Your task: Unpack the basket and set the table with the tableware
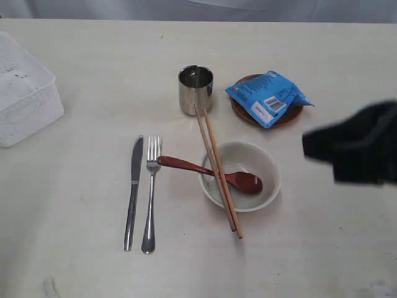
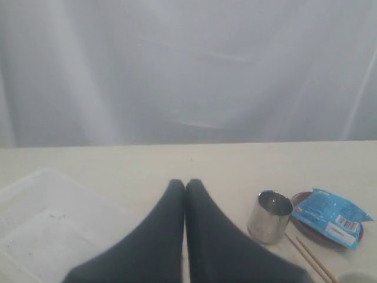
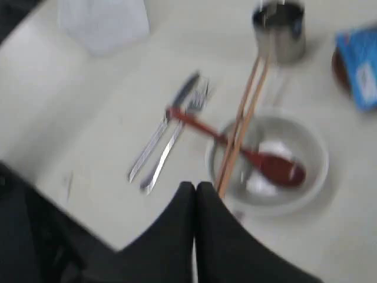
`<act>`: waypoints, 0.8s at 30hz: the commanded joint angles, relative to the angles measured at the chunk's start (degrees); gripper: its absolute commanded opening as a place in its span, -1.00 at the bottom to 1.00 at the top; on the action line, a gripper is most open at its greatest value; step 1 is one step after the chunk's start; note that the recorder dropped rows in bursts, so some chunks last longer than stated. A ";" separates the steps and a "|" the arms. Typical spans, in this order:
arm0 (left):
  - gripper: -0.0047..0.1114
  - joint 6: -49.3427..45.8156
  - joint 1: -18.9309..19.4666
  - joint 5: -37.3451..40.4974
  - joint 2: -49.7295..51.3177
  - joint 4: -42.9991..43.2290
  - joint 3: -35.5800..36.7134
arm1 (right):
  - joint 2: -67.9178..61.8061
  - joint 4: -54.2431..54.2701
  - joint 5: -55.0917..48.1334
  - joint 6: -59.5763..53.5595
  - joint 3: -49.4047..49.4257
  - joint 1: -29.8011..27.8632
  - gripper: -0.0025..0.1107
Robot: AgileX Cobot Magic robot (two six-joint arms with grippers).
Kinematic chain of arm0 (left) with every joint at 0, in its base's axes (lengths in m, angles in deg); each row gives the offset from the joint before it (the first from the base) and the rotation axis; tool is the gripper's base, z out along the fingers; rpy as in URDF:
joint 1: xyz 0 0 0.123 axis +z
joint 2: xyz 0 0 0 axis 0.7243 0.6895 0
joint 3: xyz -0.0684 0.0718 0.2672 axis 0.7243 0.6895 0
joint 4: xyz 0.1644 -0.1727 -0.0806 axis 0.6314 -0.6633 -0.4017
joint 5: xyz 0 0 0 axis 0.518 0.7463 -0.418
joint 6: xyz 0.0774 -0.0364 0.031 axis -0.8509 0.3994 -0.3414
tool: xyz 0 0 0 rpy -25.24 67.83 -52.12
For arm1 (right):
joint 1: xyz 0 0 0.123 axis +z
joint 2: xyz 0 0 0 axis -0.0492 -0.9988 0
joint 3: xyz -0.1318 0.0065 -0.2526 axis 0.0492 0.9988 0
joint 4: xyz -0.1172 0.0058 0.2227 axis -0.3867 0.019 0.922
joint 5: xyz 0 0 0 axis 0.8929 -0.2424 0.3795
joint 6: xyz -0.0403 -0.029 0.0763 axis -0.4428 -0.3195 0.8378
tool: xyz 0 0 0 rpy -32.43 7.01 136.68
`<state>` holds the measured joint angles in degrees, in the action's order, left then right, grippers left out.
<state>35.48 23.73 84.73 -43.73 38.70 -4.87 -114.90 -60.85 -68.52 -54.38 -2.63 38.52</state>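
Your widest open room is the near edge of the broad pale cream tabletop (image 1: 322,261) and the bare strip between the white perforated plastic basket (image 1: 25,93) and the place setting. The basket sits at the table's left edge, cut off by the frame.

In the middle, the steel knife (image 1: 133,192) and steel fork (image 1: 151,195) lie side by side. The dark red spoon (image 1: 211,172) runs from just beside the fork into the pale greyish bowl (image 1: 270,167). The wooden chopsticks (image 1: 217,167) lie across the bowl's left rim, their far tips by the steel cup (image 1: 195,90).

Right of the cup, the blue snack packet (image 1: 268,96) covers most of the small brown-red plate (image 1: 238,112); you see only its rim.

Your right gripper (image 3: 195,186) hangs over the table's right side, a dark blur from outside. Its own blurred wrist view shows the fingers pressed together, holding nothing. The left gripper (image 2: 185,184) is outside the exterior view, fingers likewise together and holding nothing, with basket and cup to either side.
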 commanded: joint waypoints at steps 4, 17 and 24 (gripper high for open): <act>-0.92 0.58 0.13 2.72 -0.13 -1.19 0.27 | -11.06 11.44 -14.64 -5.96 2.46 -0.13 -0.96; -0.92 0.41 0.13 2.30 -0.13 -1.27 0.27 | -20.30 17.87 4.21 -6.70 11.51 11.98 -0.96; -0.92 -0.38 0.13 2.10 -0.13 -0.46 0.27 | -29.56 16.80 10.07 -7.51 11.51 13.91 -0.96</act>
<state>35.66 23.73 87.35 -43.73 37.59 -4.87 -141.74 -42.50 -60.24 -61.20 8.68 52.07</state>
